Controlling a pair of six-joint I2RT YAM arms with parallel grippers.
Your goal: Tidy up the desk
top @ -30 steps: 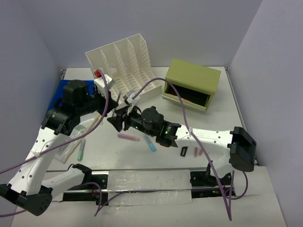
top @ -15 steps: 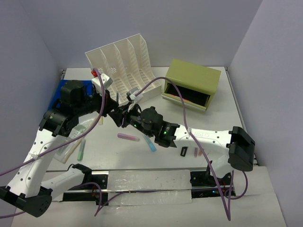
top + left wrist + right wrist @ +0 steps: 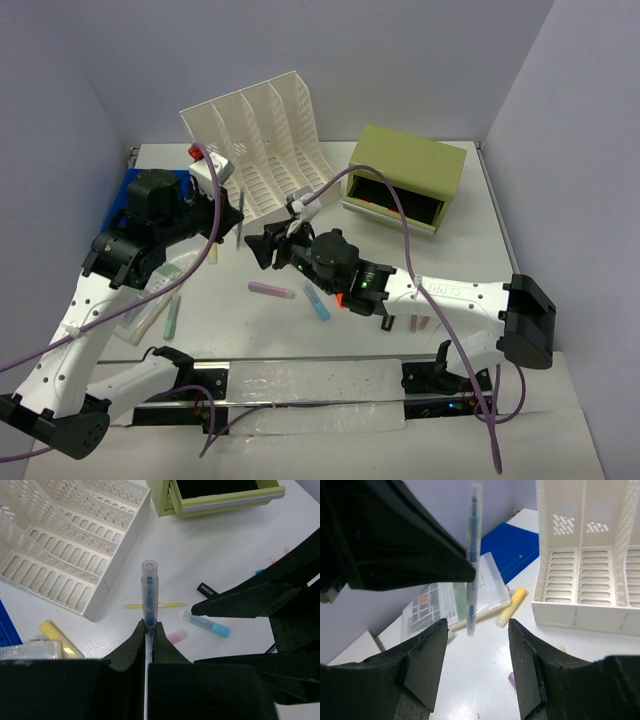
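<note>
We find a pen (image 3: 149, 587), pinched in the left gripper (image 3: 150, 626), standing upright just ahead of the right gripper (image 3: 256, 248), barring passage between them. File rack (image 3: 262, 140) and drawer box (image 3: 405, 170) wall the far side. A pink marker (image 3: 271, 290) and a blue marker (image 3: 317, 302) lie mid-bench. Bare bench (image 3: 475, 248) lies open at right.

1. You will find no word, number or brand that reads clearly in any of the 3 views.
2. The long white forearm link of the right arm (image 3: 450, 291) carries a short line of grey lettering along its side. It is too small for you to make out.
3. From the right wrist you see a printed paper sheet (image 3: 426, 606) through a flat clear plastic case (image 3: 492, 587) lying on the flat white desk (image 3: 480, 652). It shows red, green and grey blocks, and its fine print is blurred.
4. On the clear-barrelled blue pen (image 3: 149, 587), you cannot tell whether the barrel bears print.
</note>
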